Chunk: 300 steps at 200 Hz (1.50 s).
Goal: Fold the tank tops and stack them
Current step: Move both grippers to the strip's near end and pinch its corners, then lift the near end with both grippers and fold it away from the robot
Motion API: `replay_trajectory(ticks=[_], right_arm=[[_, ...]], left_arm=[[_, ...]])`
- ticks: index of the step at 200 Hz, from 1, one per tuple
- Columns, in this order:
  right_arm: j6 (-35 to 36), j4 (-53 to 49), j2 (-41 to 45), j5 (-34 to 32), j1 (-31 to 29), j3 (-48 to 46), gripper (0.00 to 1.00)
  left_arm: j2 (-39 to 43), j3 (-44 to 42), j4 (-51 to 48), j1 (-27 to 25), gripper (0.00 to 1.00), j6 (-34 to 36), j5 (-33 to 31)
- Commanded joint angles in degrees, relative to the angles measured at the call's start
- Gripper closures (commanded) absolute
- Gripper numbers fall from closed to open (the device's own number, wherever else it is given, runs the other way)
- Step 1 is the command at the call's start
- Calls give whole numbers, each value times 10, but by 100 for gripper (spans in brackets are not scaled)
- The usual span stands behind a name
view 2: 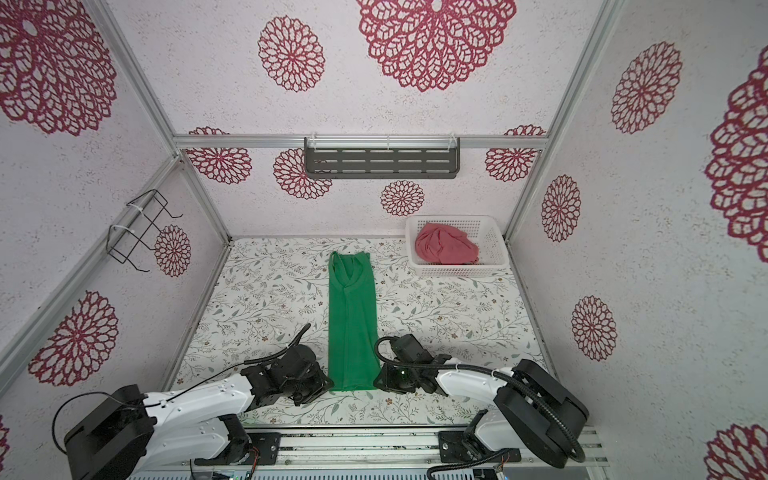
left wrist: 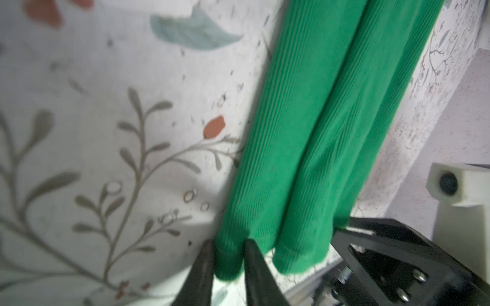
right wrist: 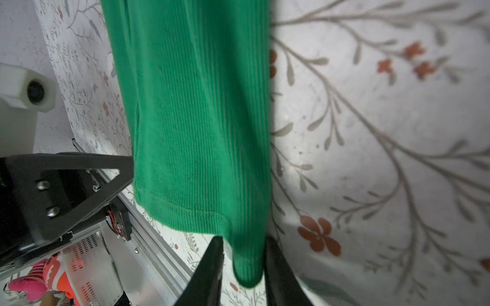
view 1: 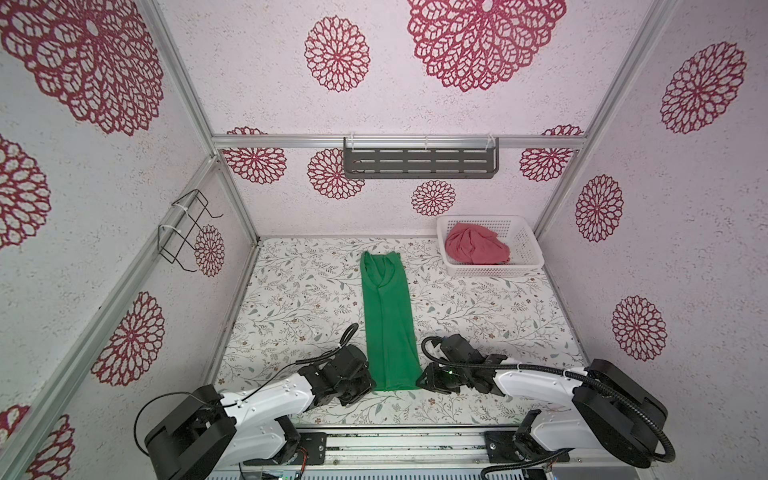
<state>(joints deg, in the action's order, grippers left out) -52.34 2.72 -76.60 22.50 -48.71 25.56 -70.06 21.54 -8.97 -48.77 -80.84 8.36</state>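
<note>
1. Speckled white walls printed with crimson flower medallions enclose a bench (view 1: 291,299) that is covered in a pale leaf-and-sprig print.
2. A bright green ribbed cloth tank top (view 1: 388,320) (view 2: 352,320) is laid flat near the middle of the bench as a long narrow strip. Its sides are folded in lengthwise, its straps are at the far end, and its hem is at the near end, between the two arms.
3. The left gripper (view 1: 372,385) (left wrist: 228,255) is placed at the near hem corner of the green tank top (left wrist: 305,132) on the left arm's side. In the left wrist view a rolled fold of the cloth is clamped between the jaws, filling the gap and touching both fingers (left wrist: 204,273).
4. The right gripper (view 1: 419,382) (right wrist: 244,254) is placed at the other near hem corner of the green tank top (right wrist: 198,119). Its jaws are narrowly parted astride that corner. One finger (right wrist: 278,273) is touched by the cloth, while a sliver of bench is seen between the cloth and the other finger, so the cloth is not pinched.
5. A white perforated plastic basket (view 1: 494,270) (view 2: 457,271) is set well apart from the green tank top, beyond its far end toward the right arm's side.
6. A dusty pinkish-red cloth tank top (view 1: 476,249) (view 2: 446,249) is bunched up inside the basket, crumpled and unfolded.
7. A dark grey slotted metal shelf (view 1: 419,164) is fixed to the back wall beyond the far end of the green tank top. A black wire rack (view 1: 183,232) is hung on the side wall, well apart on the left arm's side.
</note>
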Motion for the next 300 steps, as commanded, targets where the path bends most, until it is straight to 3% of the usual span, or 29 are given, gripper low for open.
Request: replay_trajectory(ticks=[1,11,68,103,124,160,202,261,300], right_arm=[[-4,-4,-2,-9,-5,-3,76],[-3,-7,-2,-9,-6,-1,79],[-6,-60,23,-24,-42,8,100],[17,-129,60,-43,-54,35,100],[64,-180,57,-55,-51,83,100],[125,-222,34,-54,-25,154,100],[211,-269,-23,-56,25,255,100],[330,-297,-143,-58,81,404,100],[372,-313,-229,-33,110,485,100]], left_arm=[[-42,-12,-44,-5,92,11,-22],[-46,-6,-45,-5,100,15,-23],[5,22,-133,-41,100,11,-34],[74,33,-191,-66,100,-21,-64],[82,81,-239,-61,100,10,-81],[67,146,-289,-16,100,82,-77],[46,202,-282,81,100,170,-61],[-53,283,-241,176,100,275,-18],[-128,342,-219,230,100,337,-2]])
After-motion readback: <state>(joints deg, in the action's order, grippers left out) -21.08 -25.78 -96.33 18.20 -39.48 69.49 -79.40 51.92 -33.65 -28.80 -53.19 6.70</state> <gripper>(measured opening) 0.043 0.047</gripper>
